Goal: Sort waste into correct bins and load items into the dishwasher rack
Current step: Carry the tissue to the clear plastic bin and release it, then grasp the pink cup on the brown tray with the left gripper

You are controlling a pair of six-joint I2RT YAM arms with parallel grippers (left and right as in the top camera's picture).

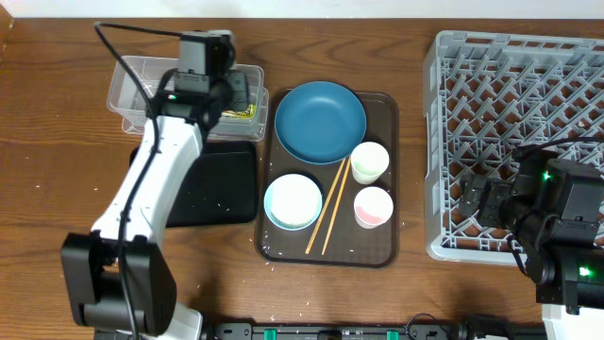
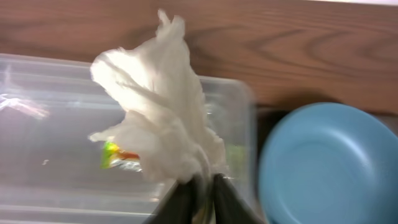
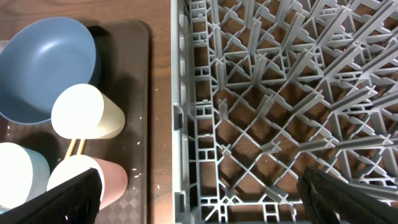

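Observation:
My left gripper point(image 2: 202, 186) is shut on the crumpled white tissue point(image 2: 158, 118) and holds it above the right end of the clear tub point(image 2: 50, 124). The yellow-green wrapper point(image 2: 118, 155) lies in that tub. In the overhead view the left gripper point(image 1: 226, 94) is over the tub point(image 1: 127, 85), with the black tray point(image 1: 222, 184) in front of it. The blue dish point(image 1: 321, 121), white bowl point(image 1: 293, 201), cream cup point(image 1: 368, 162), pink cup point(image 1: 373, 206) and chopsticks point(image 1: 328, 208) sit on the brown tray. My right gripper point(image 3: 202, 193) is open and empty over the front left corner of the grey rack point(image 1: 514, 123).
The brown serving tray point(image 1: 387, 246) lies between the bins and the rack. Small white specks, like rice grains, dot the black tray and the brown tray's front. The rack's left wall point(image 3: 186, 124) stands close to the brown tray's right edge.

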